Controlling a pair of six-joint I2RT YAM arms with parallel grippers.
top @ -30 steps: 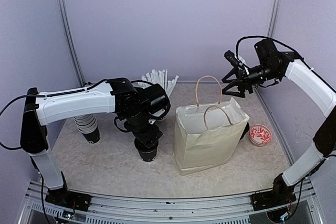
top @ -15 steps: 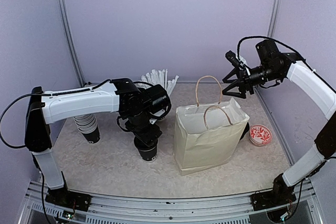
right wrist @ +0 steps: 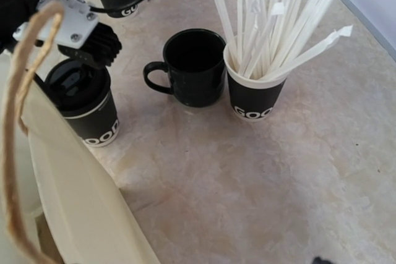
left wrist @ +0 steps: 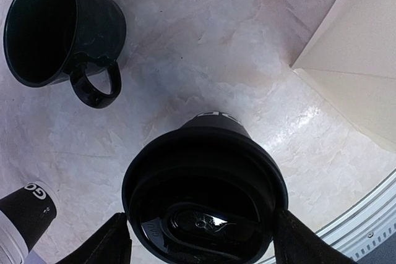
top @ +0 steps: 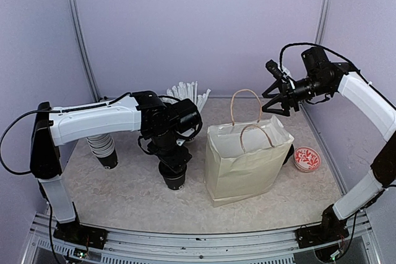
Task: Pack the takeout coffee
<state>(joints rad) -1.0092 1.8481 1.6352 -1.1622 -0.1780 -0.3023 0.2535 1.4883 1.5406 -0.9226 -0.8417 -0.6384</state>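
The left jaws are open around the round black lid (left wrist: 204, 214) of a takeout cup (right wrist: 93, 115), fingertips (left wrist: 114, 242) by its rim on either side. Over the last second the left arm has only edged slightly toward the paper bag (top: 244, 171) and settled. The cup has stayed upright on the table (left wrist: 204, 47), just left of the bag and near the dark mug (left wrist: 55, 26). The grip therefore looks not yet taken, with the lift not begun, so the coffee is not yet packed. The right jaws hang released and empty above the bag's far side, unmoved. More cups wait in a stack (top: 104, 148) at the far left.
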